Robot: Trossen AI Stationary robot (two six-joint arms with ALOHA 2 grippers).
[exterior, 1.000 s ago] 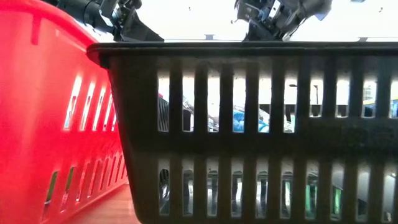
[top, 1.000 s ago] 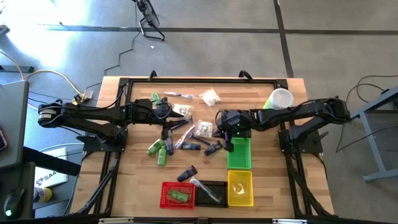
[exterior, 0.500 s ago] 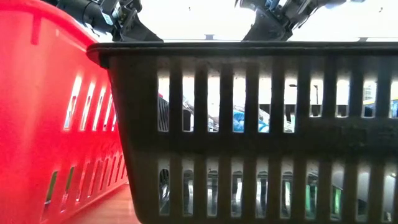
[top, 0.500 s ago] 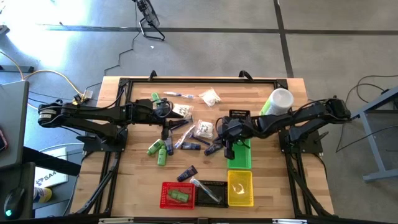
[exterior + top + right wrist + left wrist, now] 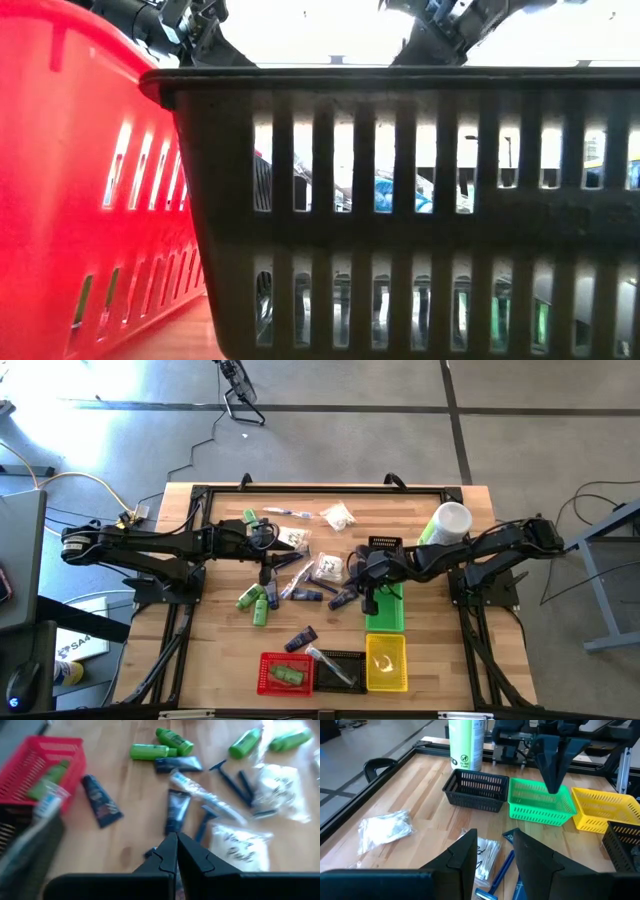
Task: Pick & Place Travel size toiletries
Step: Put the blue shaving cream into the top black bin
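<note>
The travel size toiletries lie loose on the wooden table's middle: green bottles point(image 5: 255, 603) point(image 5: 150, 751), navy tubes point(image 5: 300, 638) point(image 5: 177, 810), white packets point(image 5: 325, 567) point(image 5: 485, 857) and blue razors point(image 5: 230, 782). My left gripper point(image 5: 280, 555) point(image 5: 492, 855) hangs open above the packets, nothing between its fingers. My right gripper point(image 5: 366, 600) point(image 5: 176, 851) is shut and holds nothing; it points down over the green basket's point(image 5: 540, 802) left edge, above a navy tube. In the left wrist view my right gripper point(image 5: 555, 780) shows over that basket.
Along the near edge stand a red basket point(image 5: 285, 673) holding a green bottle, a black basket point(image 5: 338, 670) and a yellow basket point(image 5: 386, 660). A green basket point(image 5: 385, 610) and a small black basket point(image 5: 385, 546) are right of the pile, with a white-capped green bottle point(image 5: 448, 520) behind.
My right gripper has swung a little toward the table's near edge and rolled, staying shut; the small black basket that its arm covered now shows. The toiletries lie as they were.
</note>
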